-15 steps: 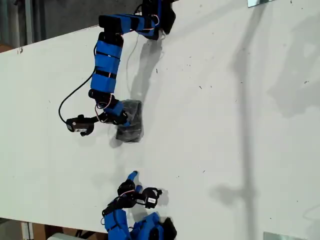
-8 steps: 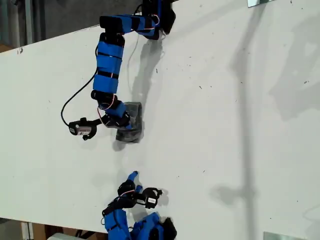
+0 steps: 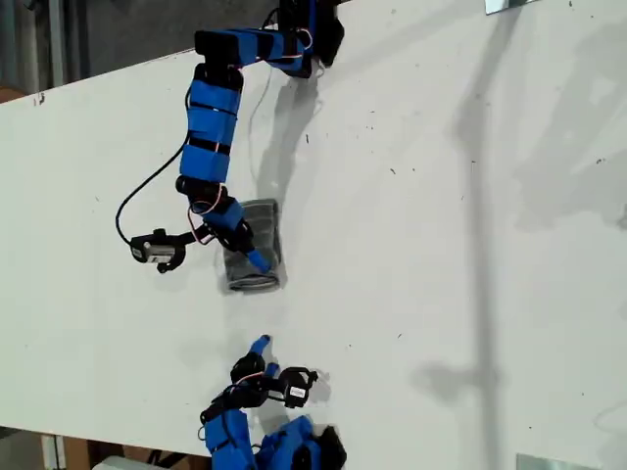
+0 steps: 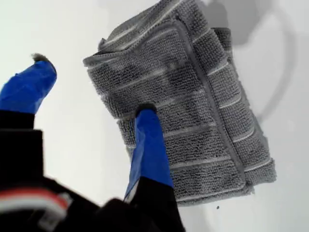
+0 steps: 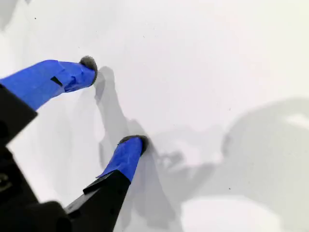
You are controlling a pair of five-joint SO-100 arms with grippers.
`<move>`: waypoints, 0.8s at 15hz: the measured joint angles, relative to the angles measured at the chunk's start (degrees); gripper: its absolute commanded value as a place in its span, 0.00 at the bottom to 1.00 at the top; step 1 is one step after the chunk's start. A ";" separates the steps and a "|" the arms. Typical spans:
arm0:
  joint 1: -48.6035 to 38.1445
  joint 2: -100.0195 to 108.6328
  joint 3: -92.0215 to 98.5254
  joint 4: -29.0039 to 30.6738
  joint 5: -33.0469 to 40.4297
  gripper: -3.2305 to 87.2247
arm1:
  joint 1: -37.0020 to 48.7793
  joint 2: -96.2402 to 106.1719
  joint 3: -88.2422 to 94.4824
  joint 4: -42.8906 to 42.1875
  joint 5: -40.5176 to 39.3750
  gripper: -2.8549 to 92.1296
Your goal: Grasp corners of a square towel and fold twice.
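In the exterior view the towel (image 3: 253,258) lies folded into a small grey block on the white table (image 3: 441,245); my first gripper (image 3: 257,257) reaches over it from the arm whose base sits above the towel in this view; my second gripper (image 3: 263,345) rests on bare table below the towel, well apart from it.

In the first wrist view the towel (image 4: 193,106) shows looped pile, thin white stripes and stacked hemmed edges; my first gripper (image 4: 91,92) is spread, one blue taped finger (image 4: 149,145) pressing on the cloth, the other beside it.

In the second wrist view my second gripper (image 5: 113,104) is spread over smooth table (image 5: 217,58), holding nothing.
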 measured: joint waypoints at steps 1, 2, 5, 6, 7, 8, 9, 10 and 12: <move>0.00 0.00 0.00 0.00 -0.18 0.32 | 0.44 0.97 0.09 0.35 -0.09 0.43; 0.00 0.00 0.00 0.00 -0.18 0.32 | 0.88 3.25 0.97 0.53 -0.09 0.43; 0.00 0.00 0.00 0.00 -0.26 0.32 | 3.16 16.26 16.88 4.13 4.13 0.45; 0.00 0.00 0.00 0.00 -0.26 0.32 | 3.69 21.18 23.55 5.89 7.91 0.45; 0.00 0.09 0.26 -0.18 -0.26 0.32 | 2.81 28.21 32.34 5.80 11.60 0.45; 0.00 0.62 0.62 -0.35 -0.44 0.32 | 0.79 37.09 42.19 5.19 16.61 0.45; 0.00 1.32 1.05 -0.18 -0.26 0.32 | -1.41 46.93 52.56 5.10 21.36 0.46; 0.00 2.46 1.93 -0.62 -0.70 0.32 | -2.46 58.89 62.93 5.62 25.84 0.45; 0.00 9.05 5.98 -1.14 -0.70 0.32 | -7.12 90.62 79.72 13.27 35.68 0.46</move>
